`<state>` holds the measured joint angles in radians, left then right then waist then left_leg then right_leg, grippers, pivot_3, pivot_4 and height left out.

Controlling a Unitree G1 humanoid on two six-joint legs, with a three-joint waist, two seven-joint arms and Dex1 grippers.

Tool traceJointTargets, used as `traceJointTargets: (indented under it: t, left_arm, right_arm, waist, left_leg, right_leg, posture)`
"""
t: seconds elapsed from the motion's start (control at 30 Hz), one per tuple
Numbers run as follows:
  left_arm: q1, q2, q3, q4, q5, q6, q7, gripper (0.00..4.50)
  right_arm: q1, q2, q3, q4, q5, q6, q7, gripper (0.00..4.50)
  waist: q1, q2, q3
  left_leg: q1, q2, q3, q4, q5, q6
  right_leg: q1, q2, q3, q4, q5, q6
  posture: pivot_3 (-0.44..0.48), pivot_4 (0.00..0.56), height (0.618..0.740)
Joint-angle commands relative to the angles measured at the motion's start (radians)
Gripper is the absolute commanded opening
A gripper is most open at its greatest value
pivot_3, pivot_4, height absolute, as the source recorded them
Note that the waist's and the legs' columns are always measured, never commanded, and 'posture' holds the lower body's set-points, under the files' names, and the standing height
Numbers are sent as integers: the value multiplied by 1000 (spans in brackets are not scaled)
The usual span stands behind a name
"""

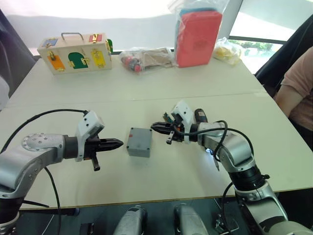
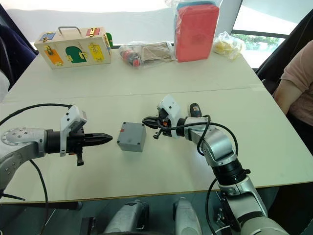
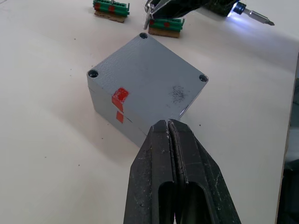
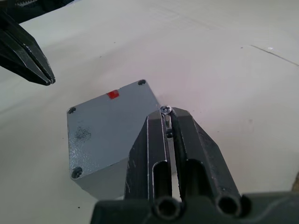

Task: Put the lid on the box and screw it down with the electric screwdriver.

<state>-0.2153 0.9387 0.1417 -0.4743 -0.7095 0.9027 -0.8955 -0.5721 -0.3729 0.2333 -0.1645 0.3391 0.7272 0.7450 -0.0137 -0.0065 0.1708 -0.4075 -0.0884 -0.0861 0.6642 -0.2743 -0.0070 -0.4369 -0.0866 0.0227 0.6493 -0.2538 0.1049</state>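
Grey lid (image 3: 148, 70) already sits on the box (image 1: 139, 142); right tool (image 4: 167, 113) pinches a screw (image 4: 165, 110), left tool (image 3: 167, 127) is closed and empty. Next, the screw needs a corner hole.

No words, brand names or numbers can be read on anything here. The only sign is a plain red square mark split across the seam of the small grey plastic box (image 3: 140, 100) and its flat grey lid (image 3: 149, 77), carrying no letters.
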Motion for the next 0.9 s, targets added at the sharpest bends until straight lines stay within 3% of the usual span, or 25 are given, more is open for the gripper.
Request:
traceJointTargets:
  t: [0.03, 0.43, 0.53, 0.7, 0.9]
  left_arm:
    - [-6, 6, 27, -20, -7, -13, 4, 0]
    - [-9, 4, 19, -16, -1, -18, 9, 0]
    - [-11, 2, 19, -15, -3, -18, 10, 0]
    - [-14, -4, 16, -14, -5, -16, 14, 0]
    - [-74, -29, 18, -22, -43, -5, 12, 0]
  right_arm:
    - [-17, 7, 6, -3, -9, -27, 3, 78]
    - [-18, 8, 26, 16, -27, -35, 12, 78]
    - [-22, 10, 22, 12, -17, -28, 18, 924]
    - [-38, 8, 4, 19, -19, -26, 5, 2904]
    - [-53, -85, -134, -72, 72, 156, -10, 2904]
  waist:
    - [0, 0, 0]
    - [0, 0, 0]
    - [0, 0, 0]
    - [0, 0, 0]
    - [7, 0, 0]
  left_leg:
    - [0, 0, 0, 0, 0, 0]
    - [0, 0, 0, 0, 0, 0]
    - [0, 0, 0, 0, 0, 0]
    - [0, 0, 0, 0, 0, 0]
    - [0, 0, 0, 0, 0, 0]
  right_leg:
    - [0, 0, 0, 0, 0, 0]
    - [0, 0, 0, 0, 0, 0]
    - [0, 0, 0, 0, 0, 0]
    - [0, 0, 0, 0, 0, 0]
    - [0, -1, 0, 0, 0, 0]
  posture:
    - [0, 150, 740]
    - [0, 150, 740]
    - [0, 150, 740]
    - [0, 150, 740]
    - [0, 150, 740]
